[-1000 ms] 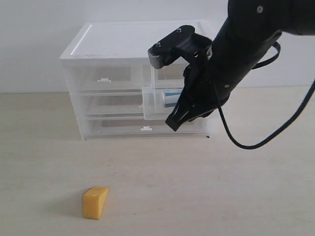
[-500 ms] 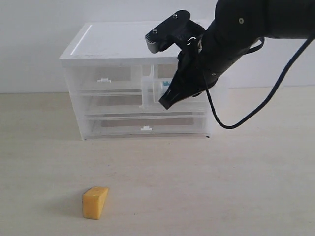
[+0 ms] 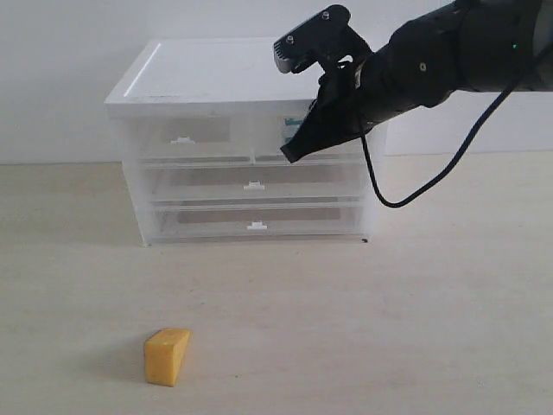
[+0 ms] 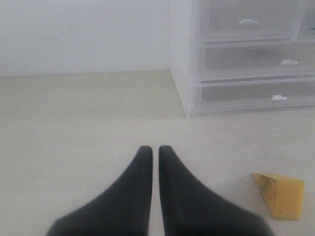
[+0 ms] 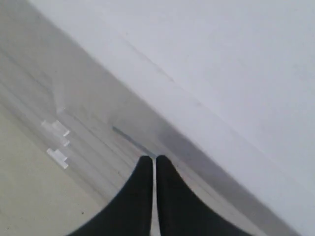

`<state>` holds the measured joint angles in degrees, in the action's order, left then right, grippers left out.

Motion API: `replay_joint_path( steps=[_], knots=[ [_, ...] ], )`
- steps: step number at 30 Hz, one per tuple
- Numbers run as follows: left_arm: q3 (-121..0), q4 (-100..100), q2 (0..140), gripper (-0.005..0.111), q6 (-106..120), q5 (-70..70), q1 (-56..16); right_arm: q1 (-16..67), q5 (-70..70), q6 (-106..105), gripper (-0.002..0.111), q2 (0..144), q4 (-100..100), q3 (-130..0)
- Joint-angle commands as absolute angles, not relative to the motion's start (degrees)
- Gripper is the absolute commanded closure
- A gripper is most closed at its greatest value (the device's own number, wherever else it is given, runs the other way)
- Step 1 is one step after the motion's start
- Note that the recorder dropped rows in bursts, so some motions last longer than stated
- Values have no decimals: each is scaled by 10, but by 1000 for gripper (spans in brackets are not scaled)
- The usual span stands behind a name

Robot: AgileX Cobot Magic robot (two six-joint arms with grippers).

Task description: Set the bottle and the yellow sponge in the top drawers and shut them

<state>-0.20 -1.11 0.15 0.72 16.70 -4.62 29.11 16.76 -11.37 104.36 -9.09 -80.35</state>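
Light is bright, even and diffuse in all three views, slightly washed out. The yellow sponge (image 3: 167, 355) throws a faint soft shadow on the tabletop (image 3: 363, 328), well below the right pincer (image 3: 290, 158). A thin dark line runs under the cabinet (image 3: 207, 78), whose white top is near blown out and blends into the wall (image 3: 69, 52). Left wrist view: the left pincer (image 4: 154, 150) is dark and soft-edged, the sponge beside it sharper. Right wrist view: pincer blurred, with the cabinet just ahead smeared and low in contrast.
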Motion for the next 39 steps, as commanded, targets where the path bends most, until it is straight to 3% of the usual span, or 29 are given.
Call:
replay_joint_path(
  steps=[1,10,17,22,27,32,39],
  knots=[
    [0,-15,0,103,11,168,-45,275,106,-111,108,1062,-97,-807],
    [0,-15,0,103,11,168,-45,269,138,-106,108,1058,-95,-807],
    [0,-15,0,103,11,168,-45,256,392,-147,108,995,-98,-807],
    [0,-15,0,103,11,168,-45,132,542,-44,108,930,-96,-803],
    [0,-15,0,103,11,168,-45,70,386,17,108,770,-100,-655],
    [0,-15,0,103,11,168,-45,62,225,77,108,605,-119,-504],
    [0,-15,0,103,11,168,-45,62,95,80,108,487,-118,-352]
  ],
)
